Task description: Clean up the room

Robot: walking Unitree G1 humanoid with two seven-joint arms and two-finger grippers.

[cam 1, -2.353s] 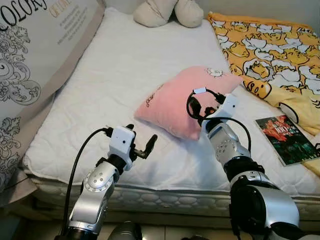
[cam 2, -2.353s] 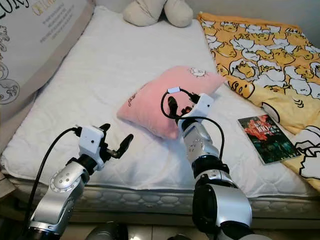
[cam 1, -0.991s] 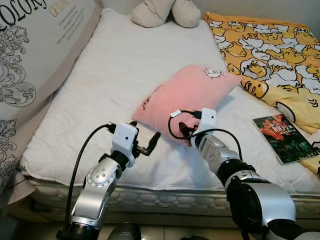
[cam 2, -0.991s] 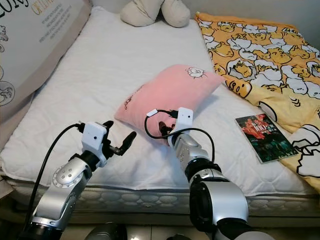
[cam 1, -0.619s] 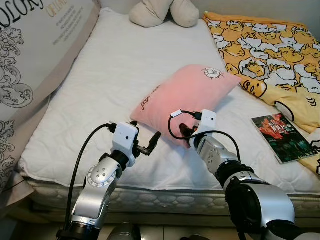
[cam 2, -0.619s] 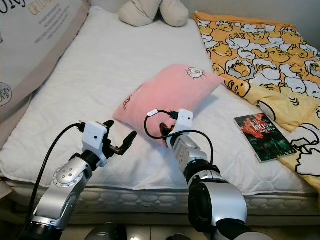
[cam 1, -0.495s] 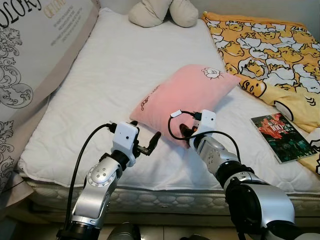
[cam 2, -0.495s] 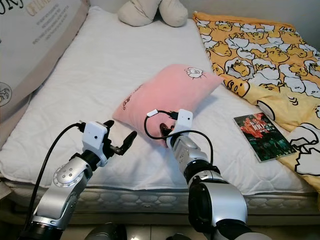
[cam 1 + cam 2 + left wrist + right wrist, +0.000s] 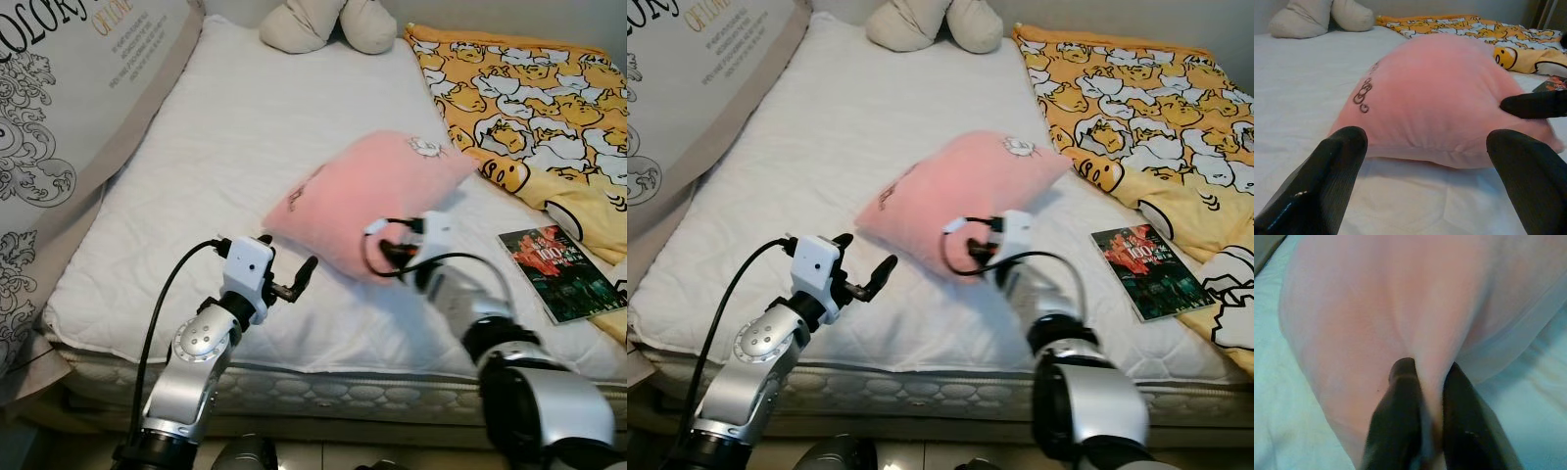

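The right gripper (image 9: 1422,382) is clamped on the near edge of the pink pillow (image 9: 372,201), its two black fingers (image 9: 1398,406) pinching a fold of the plush fabric between them. The pillow lies near the middle of the white mattress (image 9: 225,127), its pinched near side raised a little off the sheet and its far corner pointing toward the yellow blanket (image 9: 529,108).

The left gripper (image 9: 284,284) hovers above the mattress just to the left of the pillow, touching nothing. Its fingers (image 9: 1327,176) are spread wide apart, and its wrist view looks between them at the pillow's side, where a small dark embroidered motif shows.

There is one pink pillow. One book (image 9: 560,274) with a dark, red-lettered cover lies flat on the right side of the bed, near the edge of the yellow blanket, which is printed with a cartoon pattern and covers the right side. One cream plush toy (image 9: 318,24) sits at the head of the bed. One large grey cushion (image 9: 69,127) with ornate print and lettering leans along the left side of the mattress.
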